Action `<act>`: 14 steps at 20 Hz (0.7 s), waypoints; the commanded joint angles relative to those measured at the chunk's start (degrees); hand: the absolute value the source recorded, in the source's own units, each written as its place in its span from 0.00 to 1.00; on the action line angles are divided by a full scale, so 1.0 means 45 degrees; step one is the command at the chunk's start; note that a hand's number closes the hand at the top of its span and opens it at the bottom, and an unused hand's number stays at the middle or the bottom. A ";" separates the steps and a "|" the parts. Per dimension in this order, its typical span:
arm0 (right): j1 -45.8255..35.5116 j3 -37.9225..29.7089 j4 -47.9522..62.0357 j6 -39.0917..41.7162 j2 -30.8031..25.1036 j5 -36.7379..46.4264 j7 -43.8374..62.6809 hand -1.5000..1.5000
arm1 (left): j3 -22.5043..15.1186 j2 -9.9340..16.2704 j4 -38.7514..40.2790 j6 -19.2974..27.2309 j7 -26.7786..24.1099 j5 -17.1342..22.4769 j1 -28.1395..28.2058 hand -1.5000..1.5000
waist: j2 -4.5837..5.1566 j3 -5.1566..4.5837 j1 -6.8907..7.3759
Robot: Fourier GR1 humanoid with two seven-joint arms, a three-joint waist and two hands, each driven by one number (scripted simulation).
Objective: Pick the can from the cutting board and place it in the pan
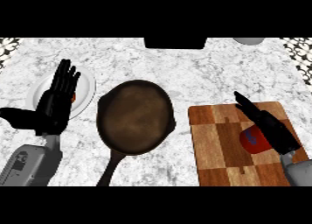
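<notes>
A red can with a blue label point(253, 140) lies on the wooden cutting board point(216, 144) at the right. My right hand point(269, 124) stretches over the board with straight fingers, right beside and partly over the can, hiding its right side. The dark pan point(135, 116) sits in the middle of the counter, its handle pointing toward the lower edge, and holds nothing. My left hand point(55, 103) stays open at the left, fingers up, thumb out to the left.
A white plate point(87, 87) lies behind the left hand, something red on it mostly hidden. A dark object point(175, 42) stands at the far edge, and a grey round thing point(248, 40) at the far right.
</notes>
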 commanded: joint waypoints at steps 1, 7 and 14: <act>-0.0641 -0.1151 0.0098 0.0754 -0.0078 -0.1120 -0.0511 0.00 | 0.0178 0.0582 -0.0072 0.0241 0.0772 -0.0364 0.0099 0.50 | 0.0353 0.0297 0.0005; -0.1255 -0.5198 -0.1220 -0.1848 0.2254 -0.4891 -0.2412 0.00 | 0.0423 0.2142 0.1703 0.0620 0.1892 -0.1151 0.1616 0.50 | -0.0209 0.0964 -0.1365; 0.1146 -0.6980 -0.0303 -0.3139 0.1847 -0.4465 -0.2861 0.00 | 0.0561 0.3534 0.2527 0.0362 0.3167 -0.1673 0.2171 0.50 | 0.0314 0.0322 -0.0606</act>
